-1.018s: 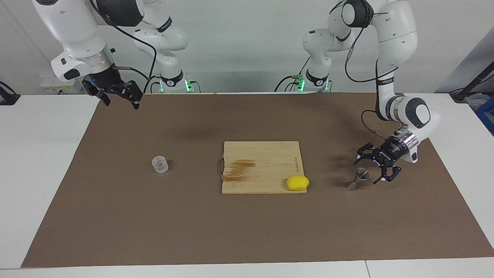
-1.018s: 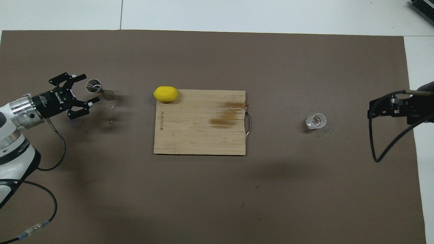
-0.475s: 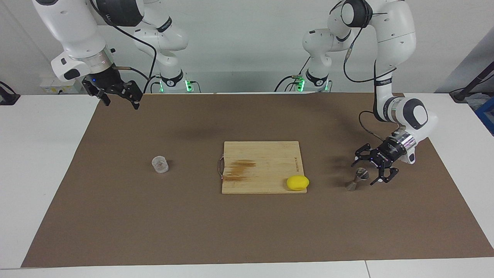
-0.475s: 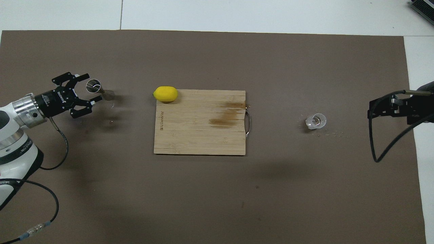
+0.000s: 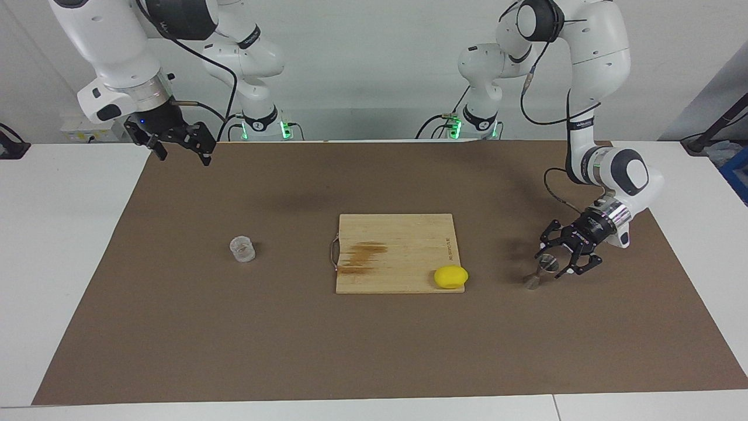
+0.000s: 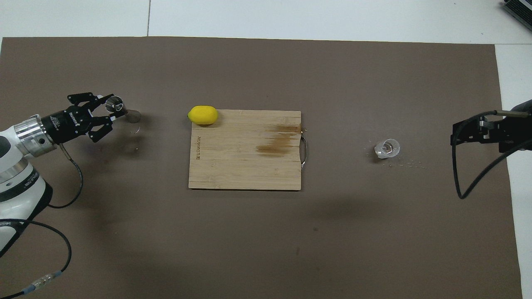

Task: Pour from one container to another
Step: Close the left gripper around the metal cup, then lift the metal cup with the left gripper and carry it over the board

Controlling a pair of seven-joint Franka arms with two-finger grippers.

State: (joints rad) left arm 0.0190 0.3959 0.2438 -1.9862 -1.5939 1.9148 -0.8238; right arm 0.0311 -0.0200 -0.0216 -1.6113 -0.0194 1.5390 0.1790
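Bright, even overhead light; soft faint shadows; sharp focus throughout.

One camera is sitting high across the table, facing both robots and looking down at a slant, so the arm bases are showing along its top edge. The other is hanging high above the robots' own end, looking forward and steeply down. Both are standing well back, taking in most of the brown mat (image 5: 175,327). Both are sharing the wooden cutting board (image 5: 397,245) (image 6: 245,166) midway between the two grippers' jaws, each view showing it half a turn from the other.
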